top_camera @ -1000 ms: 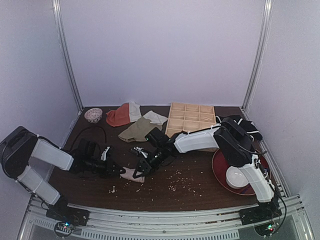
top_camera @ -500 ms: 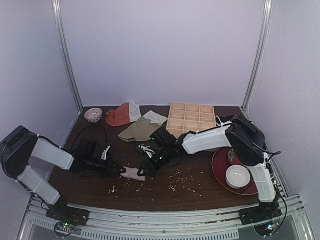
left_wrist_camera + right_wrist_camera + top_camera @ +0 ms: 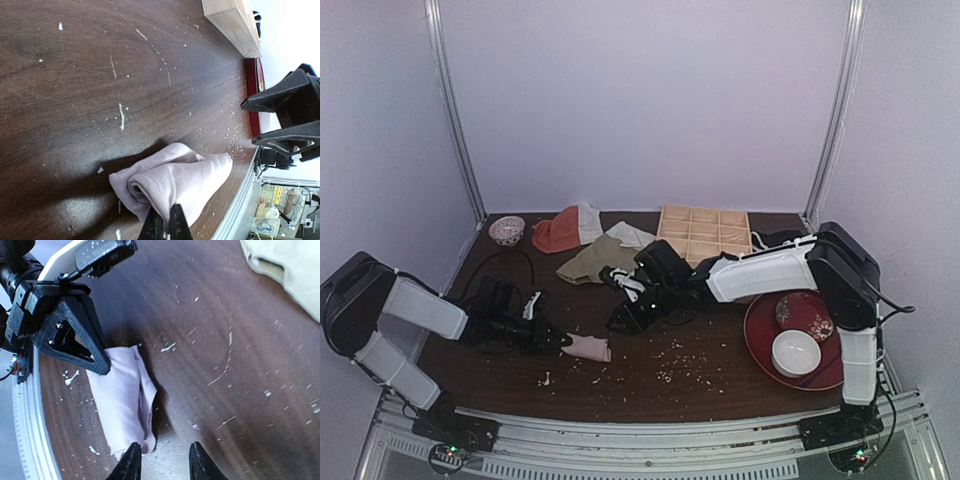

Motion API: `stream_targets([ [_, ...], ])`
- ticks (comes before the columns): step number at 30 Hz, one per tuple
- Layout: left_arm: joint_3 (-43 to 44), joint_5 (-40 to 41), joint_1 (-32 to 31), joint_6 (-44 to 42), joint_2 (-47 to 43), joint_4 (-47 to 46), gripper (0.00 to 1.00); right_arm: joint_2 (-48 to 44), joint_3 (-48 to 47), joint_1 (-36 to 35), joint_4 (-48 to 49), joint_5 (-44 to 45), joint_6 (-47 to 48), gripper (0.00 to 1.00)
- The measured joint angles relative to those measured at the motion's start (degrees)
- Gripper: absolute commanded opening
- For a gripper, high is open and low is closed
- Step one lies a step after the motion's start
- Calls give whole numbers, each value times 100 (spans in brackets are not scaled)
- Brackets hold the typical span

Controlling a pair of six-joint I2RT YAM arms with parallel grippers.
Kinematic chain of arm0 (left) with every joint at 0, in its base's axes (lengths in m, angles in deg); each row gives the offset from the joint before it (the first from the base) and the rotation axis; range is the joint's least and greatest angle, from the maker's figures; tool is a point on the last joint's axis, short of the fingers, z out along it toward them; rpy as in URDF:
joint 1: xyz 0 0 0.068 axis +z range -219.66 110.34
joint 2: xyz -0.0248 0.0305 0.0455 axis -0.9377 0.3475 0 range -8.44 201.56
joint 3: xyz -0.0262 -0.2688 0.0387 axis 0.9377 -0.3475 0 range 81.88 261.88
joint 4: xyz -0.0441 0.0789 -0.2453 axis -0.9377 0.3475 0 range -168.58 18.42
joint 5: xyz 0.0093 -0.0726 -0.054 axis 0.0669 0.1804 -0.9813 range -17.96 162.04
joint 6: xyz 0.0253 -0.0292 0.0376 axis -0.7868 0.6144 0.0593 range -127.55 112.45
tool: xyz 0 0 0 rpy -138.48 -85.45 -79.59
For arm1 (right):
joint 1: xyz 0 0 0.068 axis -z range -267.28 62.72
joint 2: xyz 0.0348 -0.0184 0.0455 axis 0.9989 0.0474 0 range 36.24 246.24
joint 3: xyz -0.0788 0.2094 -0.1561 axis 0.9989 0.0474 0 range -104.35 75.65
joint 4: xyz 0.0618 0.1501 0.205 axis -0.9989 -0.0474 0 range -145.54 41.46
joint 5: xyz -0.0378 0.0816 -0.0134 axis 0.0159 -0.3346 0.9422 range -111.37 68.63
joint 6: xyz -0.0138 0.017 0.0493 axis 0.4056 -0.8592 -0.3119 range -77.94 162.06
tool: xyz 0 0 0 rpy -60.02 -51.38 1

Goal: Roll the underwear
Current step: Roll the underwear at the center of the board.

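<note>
Pinched at its edge in the closed left claw (image 3: 166,221): loosely rolled mauve-pink underwear (image 3: 175,182), layered folds showing, just beside the parted right claw (image 3: 162,460).

We record the underwear (image 3: 588,348) as a small, compact bundle of dusty mauve-pink fabric, folded over itself in loose rolled layers. It lies flat on the near part of the table (image 3: 720,385), left of centre, its left end pinched in the left gripper (image 3: 563,341).
</note>
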Motion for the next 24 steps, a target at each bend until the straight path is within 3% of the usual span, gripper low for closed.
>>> stream_targets([
  [11,0,2,0,0,0,2,0,-20,-20,-688,308,966,1108,49],
  [24,0,2,0,0,0,2,0,461,-286,-1012,352,1556,1917,50],
])
